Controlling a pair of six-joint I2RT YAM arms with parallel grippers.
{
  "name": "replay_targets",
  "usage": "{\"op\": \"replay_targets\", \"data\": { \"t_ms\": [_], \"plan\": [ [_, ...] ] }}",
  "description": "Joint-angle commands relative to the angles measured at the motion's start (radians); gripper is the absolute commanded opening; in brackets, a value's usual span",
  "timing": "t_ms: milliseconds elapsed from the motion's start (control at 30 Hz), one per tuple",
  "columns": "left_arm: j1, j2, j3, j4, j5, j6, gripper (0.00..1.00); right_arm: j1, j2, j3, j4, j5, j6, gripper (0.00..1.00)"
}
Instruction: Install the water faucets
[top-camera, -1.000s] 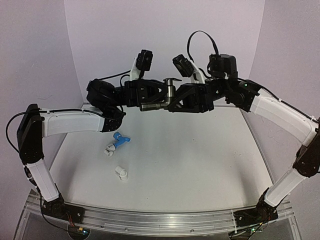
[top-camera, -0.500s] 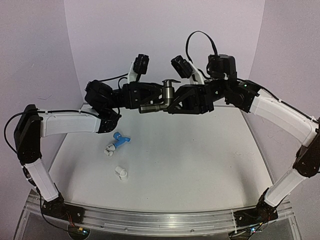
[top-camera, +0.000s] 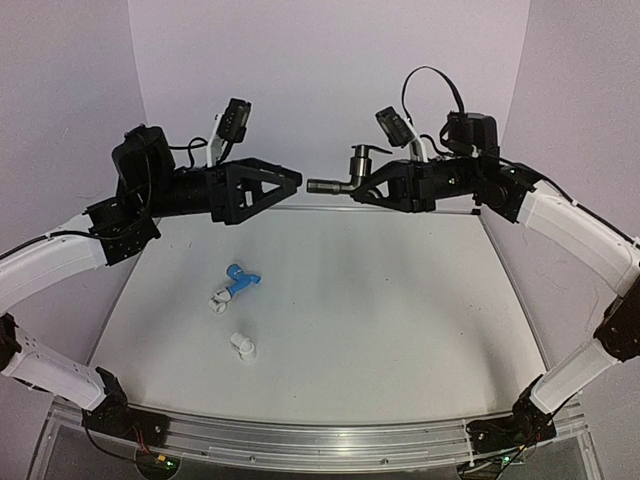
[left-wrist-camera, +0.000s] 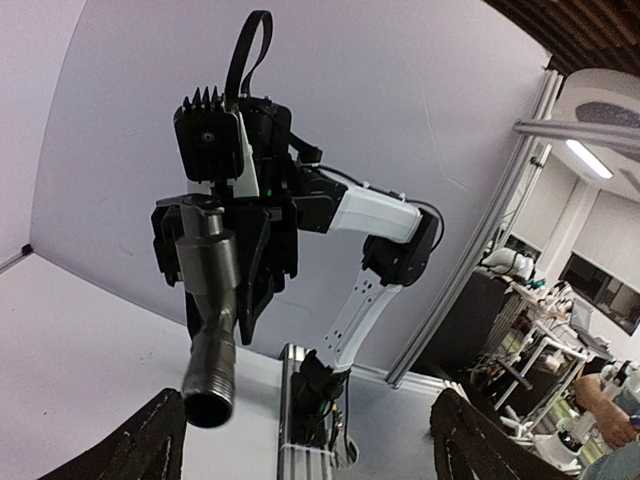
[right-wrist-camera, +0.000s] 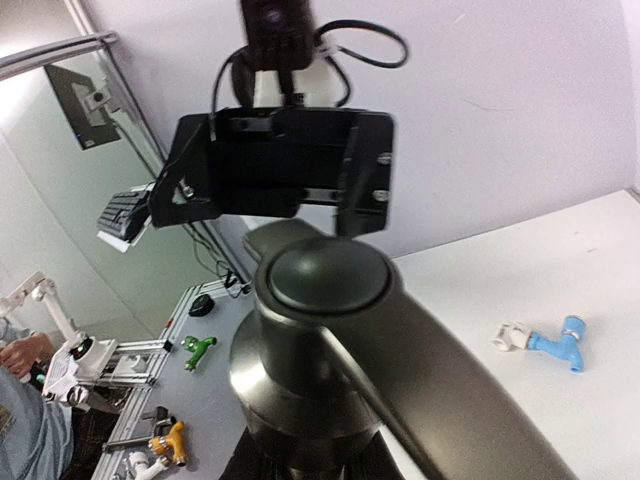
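The right tool (top-camera: 364, 187) is clamped on the dark metal faucet (top-camera: 332, 185), holding it in the air above the far side of the table (top-camera: 400, 330), with the lever up and the spout level. The left tool (top-camera: 297, 180) holds nothing, its fingers (left-wrist-camera: 150, 445) spread wide; the spout's open end faces the gap between them, near but not touching. The light blue faucet (top-camera: 241, 277) lies on the table's left half, its end against a white fitting (top-camera: 218, 298). A second white fitting (top-camera: 243, 346) lies nearer the arm bases.
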Motion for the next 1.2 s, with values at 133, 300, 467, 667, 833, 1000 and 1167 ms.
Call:
{"op": "replay_targets", "data": {
  "t_ms": [133, 300, 467, 667, 833, 1000, 1167],
  "plan": [
    [-0.037, 0.027, 0.163, -0.509, -0.062, 0.310, 0.79, 0.001, -0.014, -0.023, 0.039, 0.028, -0.016, 0.00],
    [-0.057, 0.062, 0.220, -0.587, -0.111, 0.358, 0.79, 0.012, 0.000, -0.032, 0.035, 0.014, -0.012, 0.00],
    [-0.077, 0.079, 0.234, -0.578, -0.104, 0.363, 0.75, 0.020, 0.008, -0.043, 0.033, 0.026, -0.018, 0.00],
    [-0.086, 0.089, 0.248, -0.565, -0.122, 0.359, 0.69, 0.035, 0.009, -0.054, 0.029, 0.023, -0.025, 0.00],
    [-0.088, 0.100, 0.262, -0.561, -0.147, 0.355, 0.59, 0.047, 0.007, -0.063, 0.022, 0.018, -0.030, 0.00],
    [-0.088, 0.110, 0.265, -0.554, -0.144, 0.351, 0.40, 0.052, 0.003, -0.068, 0.011, 0.018, -0.040, 0.00],
    [-0.088, 0.098, 0.240, -0.519, -0.132, 0.342, 0.13, 0.053, 0.002, -0.065, 0.006, 0.000, -0.041, 0.00]
  ]
}}
